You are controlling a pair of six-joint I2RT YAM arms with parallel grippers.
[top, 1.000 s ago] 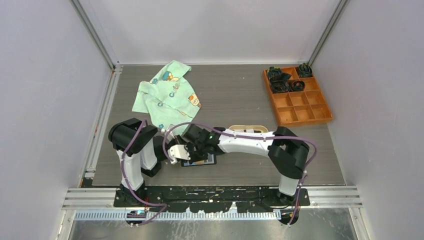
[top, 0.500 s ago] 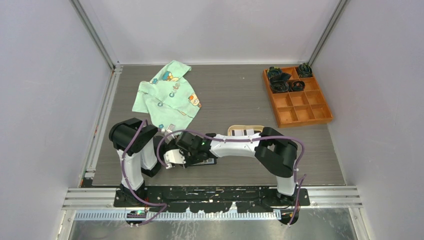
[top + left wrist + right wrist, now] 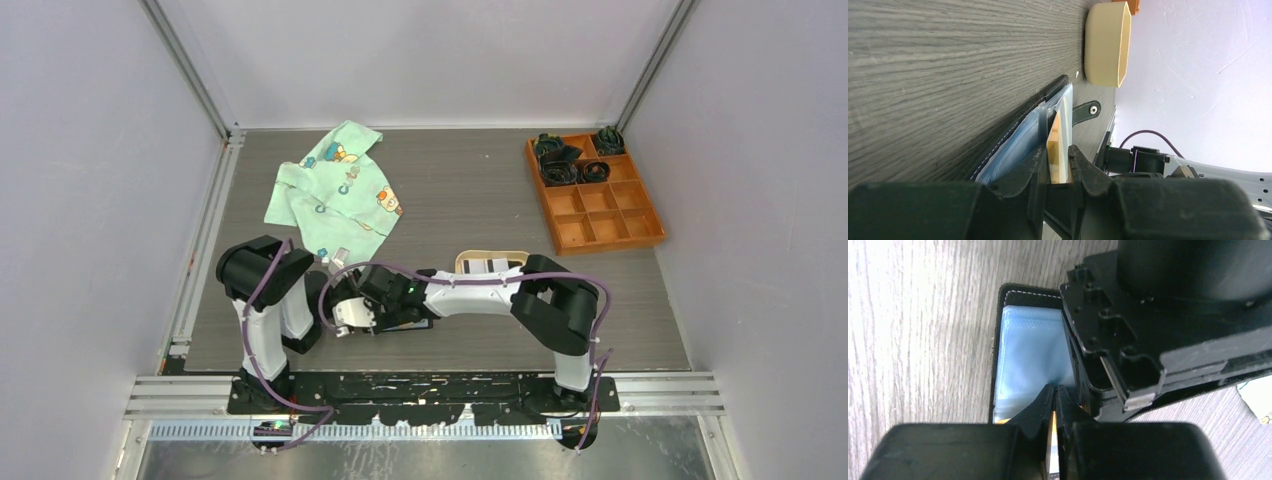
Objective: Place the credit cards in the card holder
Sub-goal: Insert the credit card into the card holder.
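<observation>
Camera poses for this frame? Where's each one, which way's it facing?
Top external: above, behind the bases, looking down on table; both arms show, over card holder.
Left wrist: low along table toward beige tray; left gripper part open around credit card.
Right wrist: steeply down on the holder; right gripper below, left gripper's housing beside.
Both wrists share card holder's blue sleeves.

Black card holder (image 3: 1013, 131), pale-blue sleeves (image 3: 1030, 355), orange-white card (image 3: 1057, 145), beige tray (image 3: 1105, 42)

The black card holder (image 3: 1028, 355), white-stitched, lies open and flat at the table's 6 o'clock edge, its clear bluish sleeves (image 3: 1018, 152) fanned upward and its snap tab (image 3: 1087, 111) loose. An orange-and-white card (image 3: 1058, 145) stands on edge among them. Pale cards (image 3: 489, 264) lie at its 2 o'clock.
</observation>
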